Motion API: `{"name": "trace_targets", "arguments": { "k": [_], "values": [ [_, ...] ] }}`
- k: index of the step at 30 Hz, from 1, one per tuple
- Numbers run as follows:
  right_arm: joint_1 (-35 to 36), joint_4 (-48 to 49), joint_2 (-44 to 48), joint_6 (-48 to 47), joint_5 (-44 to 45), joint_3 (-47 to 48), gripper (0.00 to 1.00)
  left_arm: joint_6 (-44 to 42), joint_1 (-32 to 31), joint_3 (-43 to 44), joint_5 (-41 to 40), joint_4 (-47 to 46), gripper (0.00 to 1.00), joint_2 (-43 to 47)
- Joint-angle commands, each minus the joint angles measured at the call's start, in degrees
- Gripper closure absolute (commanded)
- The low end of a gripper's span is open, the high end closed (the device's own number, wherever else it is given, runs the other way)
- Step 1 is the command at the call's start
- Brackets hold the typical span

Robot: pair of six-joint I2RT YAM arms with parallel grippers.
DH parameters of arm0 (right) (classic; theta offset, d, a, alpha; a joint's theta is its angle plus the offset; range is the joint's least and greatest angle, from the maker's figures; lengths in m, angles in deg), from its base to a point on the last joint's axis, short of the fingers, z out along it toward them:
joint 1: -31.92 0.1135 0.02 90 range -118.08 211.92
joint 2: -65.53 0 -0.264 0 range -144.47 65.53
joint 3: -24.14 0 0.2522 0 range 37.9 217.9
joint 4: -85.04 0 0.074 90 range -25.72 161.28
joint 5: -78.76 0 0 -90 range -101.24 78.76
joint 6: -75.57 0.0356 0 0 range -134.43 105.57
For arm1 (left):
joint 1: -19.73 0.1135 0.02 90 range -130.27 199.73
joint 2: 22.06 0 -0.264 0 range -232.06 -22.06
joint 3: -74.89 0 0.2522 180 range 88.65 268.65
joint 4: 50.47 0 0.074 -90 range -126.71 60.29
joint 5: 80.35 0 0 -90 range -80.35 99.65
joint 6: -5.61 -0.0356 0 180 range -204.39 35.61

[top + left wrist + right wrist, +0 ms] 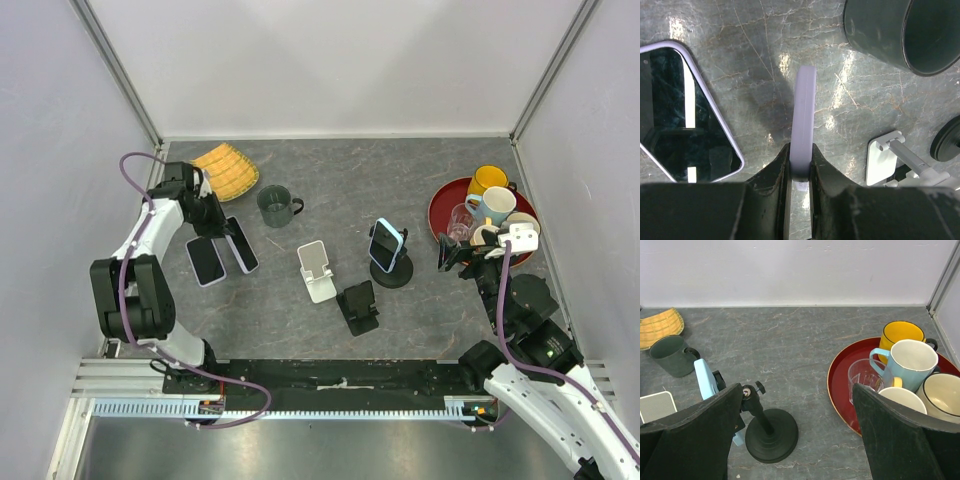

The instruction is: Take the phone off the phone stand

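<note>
A light blue phone point(385, 244) sits clamped on a black round-base phone stand point(392, 272) at mid table. It also shows in the right wrist view point(705, 379) on the stand point(769, 434). My right gripper point(462, 252) is open and empty, just right of that stand; in its wrist view the gripper point(795, 440) has the stand's base between its wide jaws. My left gripper point(222, 228) at the far left is shut on a lavender-cased phone point(241, 246), seen edge-on in the left wrist view point(805, 115). A second phone point(205, 260) lies flat beside it.
A white folding stand point(317, 270) and a black folding stand point(358, 307) stand mid table. A dark green mug point(275, 206) and a yellow woven dish point(228, 168) are at the back left. A red tray point(440, 205) with mugs and a glass is at the right.
</note>
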Motion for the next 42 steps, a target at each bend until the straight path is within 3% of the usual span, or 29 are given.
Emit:
{"name": "trace_targets", "arguments": {
  "k": [1, 13, 17, 29, 37, 42],
  "values": [
    [0.39, 1.52, 0.04, 0.73, -0.55, 0.43, 0.02, -3.70, -0.23, 3.24, -1.27, 0.09, 0.98, -3.03],
    [0.30, 1.52, -0.22, 0.99, -0.90, 0.43, 0.02, -3.97, 0.39, 6.85, -2.77, 1.33, 0.78, -10.77],
    [0.30, 1.44, -0.31, 1.08, -0.90, 0.52, 0.02, -3.27, 1.35, 6.58, -4.09, 0.71, 0.62, -11.21],
    [0.30, 1.43, -0.57, 1.17, -1.08, 0.60, 0.02, -1.51, 1.88, 4.83, -4.18, -2.54, 0.62, -12.79],
    [0.39, 1.09, -0.66, 1.08, -0.72, 0.60, 0.02, 0.34, 1.71, 1.41, -3.30, -4.47, 0.52, -8.14],
    [0.30, 1.08, -1.36, 1.43, -1.43, 0.78, 0.02, 0.78, 0.65, -1.58, -4.00, -7.02, 0.34, 0.20]
  ]
}}
